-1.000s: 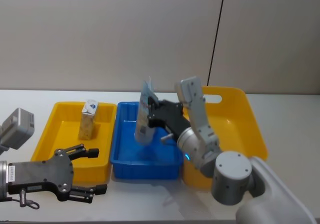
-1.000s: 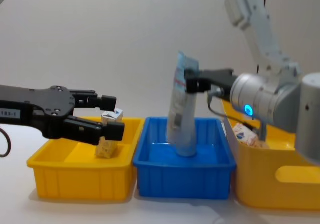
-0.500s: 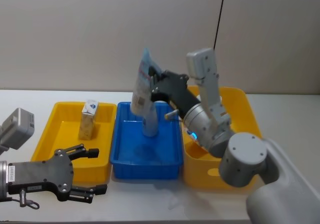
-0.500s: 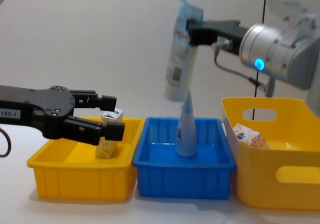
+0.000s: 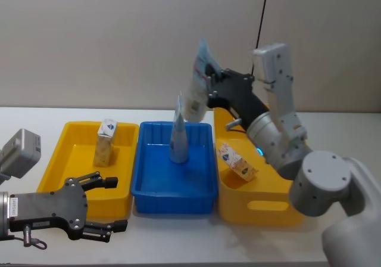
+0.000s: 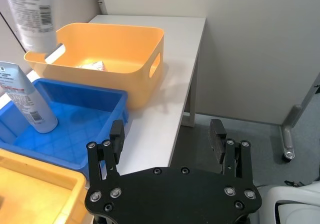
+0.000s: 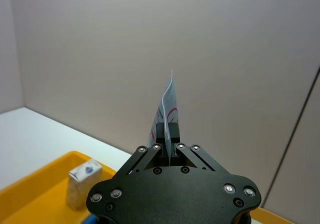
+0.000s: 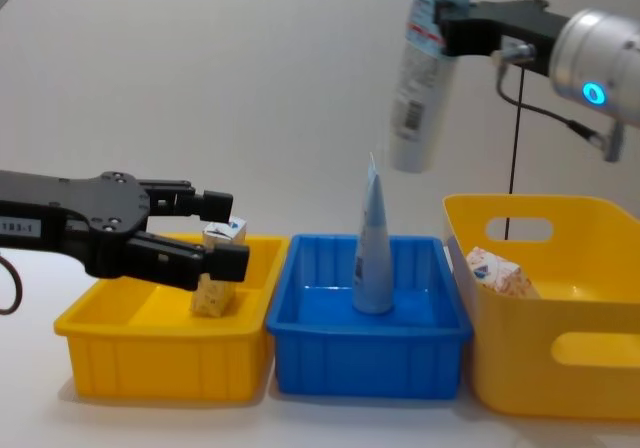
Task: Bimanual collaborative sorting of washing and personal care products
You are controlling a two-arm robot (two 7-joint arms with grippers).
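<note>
While the right gripper (image 8: 447,18) moves out of reach high above the blue bin (image 8: 371,353), it is clamped on the top of a white pouch (image 8: 418,88), apparently mid-carry. A pale-blue tapered pouch (image 8: 372,248) stands inside that bin. Left of the bin, the left gripper (image 8: 222,233) hovers, fingers apart, near the yellowish carton (image 8: 218,268). Next likely comes lowering into a bin and releasing.

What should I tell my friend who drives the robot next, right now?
Right gripper: shut on a white tube, held high above the gap between blue bin and big yellow basket.
Left gripper: open, empty, near the yellow tray.
Placed: pale-blue pouch upright in the blue bin, yellowish carton in the tray, red-patterned box in the basket.
Left: put the tube down.
</note>
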